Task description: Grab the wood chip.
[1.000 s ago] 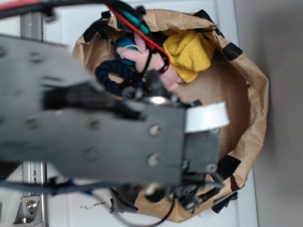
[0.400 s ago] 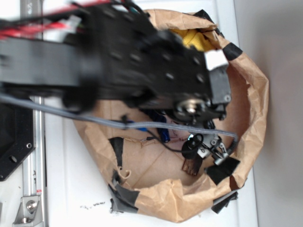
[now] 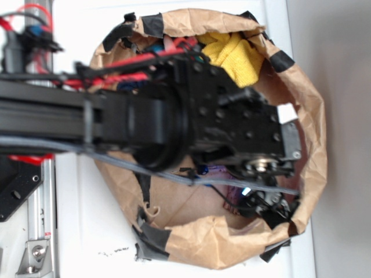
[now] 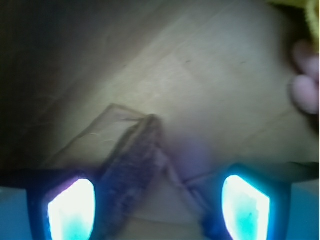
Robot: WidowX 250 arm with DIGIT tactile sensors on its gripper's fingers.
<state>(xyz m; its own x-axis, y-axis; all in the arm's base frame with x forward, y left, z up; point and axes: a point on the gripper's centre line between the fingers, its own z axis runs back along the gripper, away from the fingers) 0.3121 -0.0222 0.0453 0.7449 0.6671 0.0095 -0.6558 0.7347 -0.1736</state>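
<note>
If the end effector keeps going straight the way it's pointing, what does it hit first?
Most likely the wood chip. In the wrist view it lies on the bag floor between the two open fingers, nearer the left one. Depth is unclear, so it might touch the floor beside it.

Paper bag (image 3: 313,116) lies open on table (image 3: 75,237). Robot arm (image 3: 116,124) reaches in from left, over bag's middle. Gripper (image 3: 261,202) low inside bag, near its right wall. Cloth (image 3: 235,55) in bag's top part, behind arm. In wrist view, wood chip (image 4: 132,167) lies on bag floor between two fingers (image 4: 70,207), closer to left one, tilted.
</note>
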